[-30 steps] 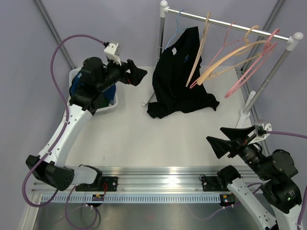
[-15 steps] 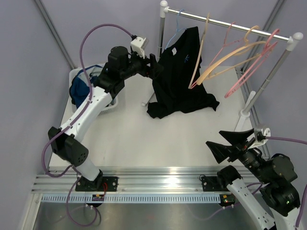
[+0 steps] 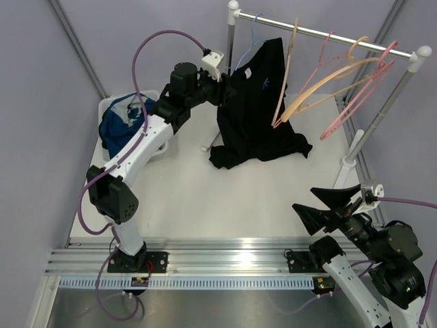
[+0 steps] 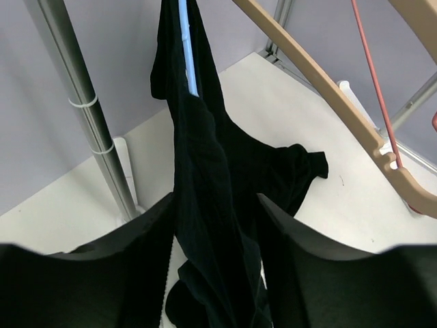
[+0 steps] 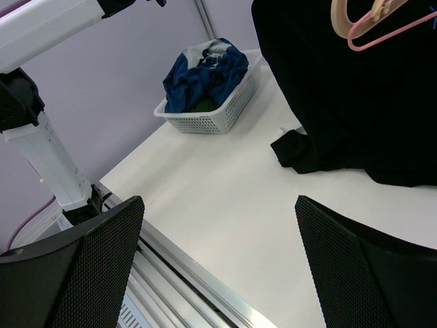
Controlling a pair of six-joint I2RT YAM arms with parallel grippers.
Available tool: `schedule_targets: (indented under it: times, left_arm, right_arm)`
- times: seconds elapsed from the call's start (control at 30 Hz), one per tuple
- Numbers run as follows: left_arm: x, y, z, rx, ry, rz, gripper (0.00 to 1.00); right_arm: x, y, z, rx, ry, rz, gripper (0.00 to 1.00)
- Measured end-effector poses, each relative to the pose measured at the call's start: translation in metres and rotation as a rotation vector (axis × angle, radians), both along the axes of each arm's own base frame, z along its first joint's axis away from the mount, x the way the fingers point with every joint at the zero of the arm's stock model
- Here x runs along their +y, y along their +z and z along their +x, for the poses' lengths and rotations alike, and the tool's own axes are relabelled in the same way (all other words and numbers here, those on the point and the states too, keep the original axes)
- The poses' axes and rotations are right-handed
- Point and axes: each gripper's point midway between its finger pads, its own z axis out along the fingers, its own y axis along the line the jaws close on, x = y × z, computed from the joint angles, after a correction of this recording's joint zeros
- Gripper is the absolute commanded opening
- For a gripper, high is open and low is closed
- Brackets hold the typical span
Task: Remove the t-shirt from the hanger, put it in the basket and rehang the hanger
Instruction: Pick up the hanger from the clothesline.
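Note:
A black t-shirt point(image 3: 256, 116) hangs on a blue hanger point(image 3: 254, 31) at the left end of the rack rail, and its hem lies bunched on the table. My left gripper point(image 3: 224, 92) is open at the shirt's left edge. In the left wrist view the shirt point(image 4: 205, 171) hangs down from the blue hanger point(image 4: 184, 48) between my fingers point(image 4: 123, 253), and the left gripper point(image 4: 215, 225) is not pinching it. My right gripper point(image 3: 328, 205) is open and empty, high at the near right. In the right wrist view this gripper point(image 5: 218, 225) is over bare table, with the shirt point(image 5: 341, 89) farther off.
A white basket point(image 3: 160, 152) of blue clothes stands at the back left and also shows in the right wrist view point(image 5: 225, 109). Several empty tan and pink hangers point(image 3: 321, 85) hang on the rail point(image 3: 341, 37). Rack posts stand at the left point(image 3: 230, 48) and right point(image 3: 382, 109).
My left arm has swung right from over the basket to the hanging shirt, so its open fingers now straddle the cloth. The right arm has barely moved.

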Motion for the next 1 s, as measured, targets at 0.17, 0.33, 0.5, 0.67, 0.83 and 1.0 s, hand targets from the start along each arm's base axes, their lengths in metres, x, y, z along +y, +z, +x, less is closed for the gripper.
schedule_targets:
  times: [0.17,0.33,0.5,0.67,0.83,1.0]
  left_arm:
    - [-0.004,-0.007,0.005,-0.005,-0.001,0.016,0.16]
    - [0.000,-0.012,0.013,-0.005,0.032,0.029,0.00]
    - [0.003,-0.009,0.018,-0.022,0.073,0.028,0.00]
    - [0.008,-0.001,0.024,-0.050,0.118,0.016,0.00]
    - [0.013,0.014,0.023,-0.083,0.147,-0.015,0.00]
    - [0.018,0.035,0.017,-0.115,0.162,-0.055,0.00]
  right_arm:
    - [0.000,0.000,0.000,-0.002,0.002,-0.001,1.00]
    - [0.002,0.000,-0.002,-0.003,0.013,-0.003,1.00]
    - [0.002,0.000,-0.002,-0.003,0.018,-0.003,1.00]
    - [0.003,0.000,-0.003,-0.003,0.022,-0.004,1.00]
    - [0.003,0.000,-0.003,-0.003,0.022,-0.004,0.99]
    - [0.003,0.000,-0.003,-0.003,0.022,-0.004,0.99]
